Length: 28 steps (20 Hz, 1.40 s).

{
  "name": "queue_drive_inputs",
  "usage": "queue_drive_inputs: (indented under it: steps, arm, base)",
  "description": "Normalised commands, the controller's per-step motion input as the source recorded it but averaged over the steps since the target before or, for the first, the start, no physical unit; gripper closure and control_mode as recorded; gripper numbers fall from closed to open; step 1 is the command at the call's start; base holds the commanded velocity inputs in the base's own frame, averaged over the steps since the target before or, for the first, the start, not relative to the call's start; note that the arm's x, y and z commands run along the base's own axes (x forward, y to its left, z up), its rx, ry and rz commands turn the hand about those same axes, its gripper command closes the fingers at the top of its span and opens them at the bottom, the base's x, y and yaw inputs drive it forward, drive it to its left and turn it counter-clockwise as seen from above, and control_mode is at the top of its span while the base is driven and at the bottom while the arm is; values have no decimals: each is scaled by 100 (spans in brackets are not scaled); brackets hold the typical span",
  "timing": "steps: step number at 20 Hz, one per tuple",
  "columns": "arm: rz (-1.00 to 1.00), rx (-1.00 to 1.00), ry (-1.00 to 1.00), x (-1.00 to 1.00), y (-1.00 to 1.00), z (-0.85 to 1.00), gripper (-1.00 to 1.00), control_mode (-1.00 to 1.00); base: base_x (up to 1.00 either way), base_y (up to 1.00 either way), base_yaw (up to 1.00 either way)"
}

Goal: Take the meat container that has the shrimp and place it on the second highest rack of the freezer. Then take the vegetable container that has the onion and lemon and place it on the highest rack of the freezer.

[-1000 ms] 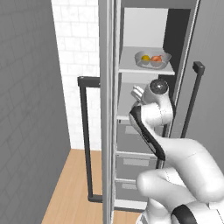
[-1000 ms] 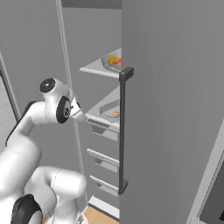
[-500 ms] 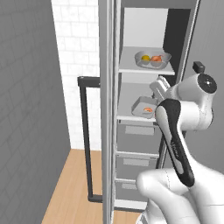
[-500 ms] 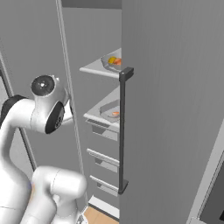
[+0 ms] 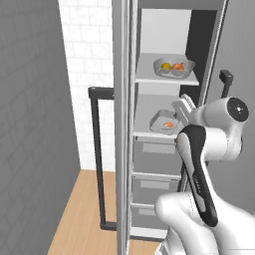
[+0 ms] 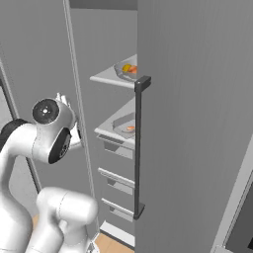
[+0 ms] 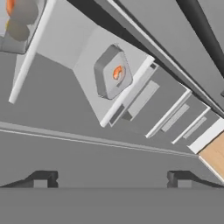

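Both containers already sit in the freezer [image 5: 164,149]: shrimp [image 5: 169,125] tray mid-frame on the second rack, onion [image 5: 179,66] and lemon [image 5: 165,65] bowl above. The fingers [image 7: 41,178] stand wide and empty; I'd back them straight out, clear of the shelf edge.

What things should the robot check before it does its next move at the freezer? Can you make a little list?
1. Freezer door open: ok, the shelves and drawers show.
2. Shrimp in its meat container on the second highest rack: ok.
3. Lemon and onion in the vegetable container on the highest rack: ok.
4. Gripper empty: ok, the jaws stand wide apart with nothing between them.
5. Gripper clear of the racks: ok, in the hand view it looks at them from outside the freezer.
6. Both containers fully behind the rack edges: the meat container looks so; the vegetable container sits near the front edge, cannot tell.
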Motion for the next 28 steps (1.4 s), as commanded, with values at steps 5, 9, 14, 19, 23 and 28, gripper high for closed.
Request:
queue_drive_inputs:
  steps: [5,9,14,19,23,28]
  arm:
    - [10,-8,-32,37,-54,-100,-100,-100]
    - [1,-20,-23,62,-64,-100,-100,-100]
    - [1,-22,-23,68,-62,-100,-100,-100]
    - [0,-29,-12,88,-26,-100,-100,-100]
    - [0,-31,54,71,29,-9,-100,-100]
    - [-2,-5,34,36,18,12,-100,-100]
  base:
    - [0,0,0]
    - [0,0,0]
    - [0,0,0]
    - [0,0,0]
    - [0,0,0]
    - [0,0,0]
